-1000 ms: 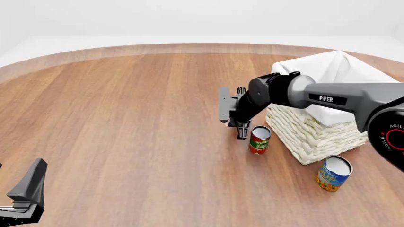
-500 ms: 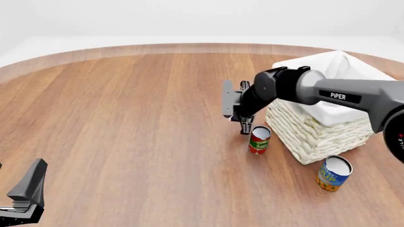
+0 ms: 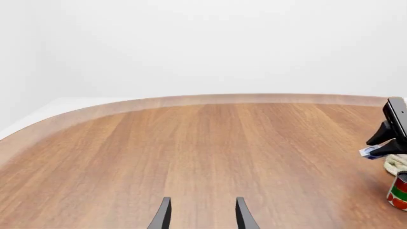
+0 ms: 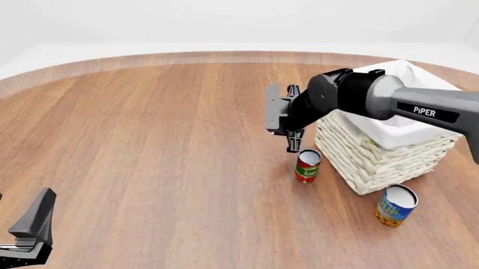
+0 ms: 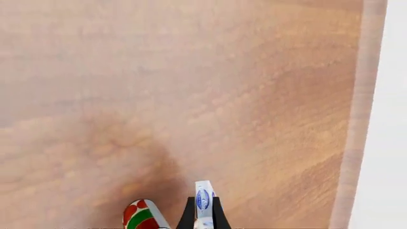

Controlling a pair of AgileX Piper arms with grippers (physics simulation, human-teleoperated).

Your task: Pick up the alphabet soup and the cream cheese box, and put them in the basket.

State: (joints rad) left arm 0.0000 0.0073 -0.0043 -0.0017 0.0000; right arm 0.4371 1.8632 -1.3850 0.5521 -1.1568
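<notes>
While the left gripper [image 4: 30,235] rests low at the counter's [image 4: 150,140] near edge, far from the basket [image 4: 382,148], its fingers stand parted with nothing between them. Nearest of the goods is the alphabet soup [image 4: 394,205], upright on the counter just in front of the basket's near corner. A little farther on, the tomato sauce can [image 4: 307,165] stands upright close beside the basket's left wall. Above and just behind that can, the right gripper [image 4: 290,144] hangs clear of the counter at the basket's left side, closed narrowly on the cream cheese box [image 5: 203,202], which the right wrist view shows pinched edge-on between the fingers. Farthest back, the basket sits upright with its white cloth lining folded over the rim.
</notes>
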